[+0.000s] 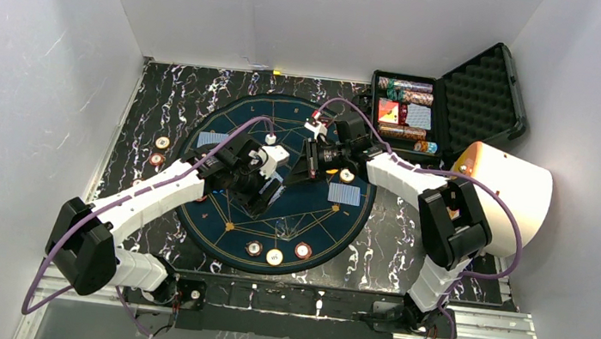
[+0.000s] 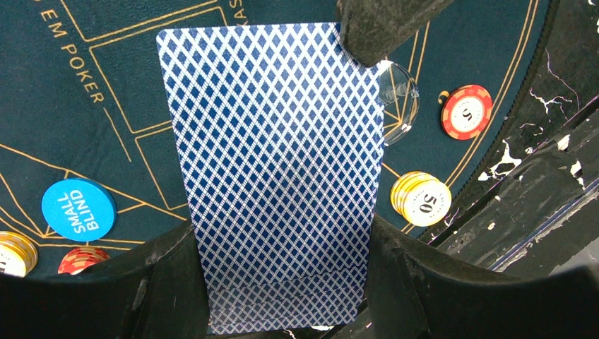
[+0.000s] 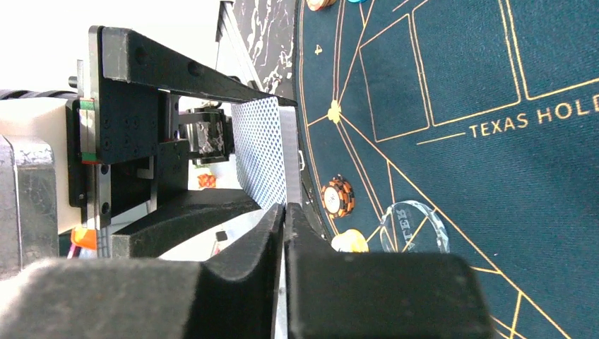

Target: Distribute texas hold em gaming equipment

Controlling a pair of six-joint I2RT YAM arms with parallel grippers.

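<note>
Your left jaws stand half-wide, clamping a deck point(image 2: 282, 314) of blue-backed cards above the middle of the tabletop point(image 1: 158, 100). Your right jaws seem pinched nearly shut on the top card point(image 3: 263, 145) at one corner, though the view is tight. Cards are light, slick and bendy: grip an edge and slide flat. Below, chip stacks point(image 2: 422, 199) and a blue button point(image 2: 78, 209) crowd the felt mat point(image 1: 219, 242).
</note>
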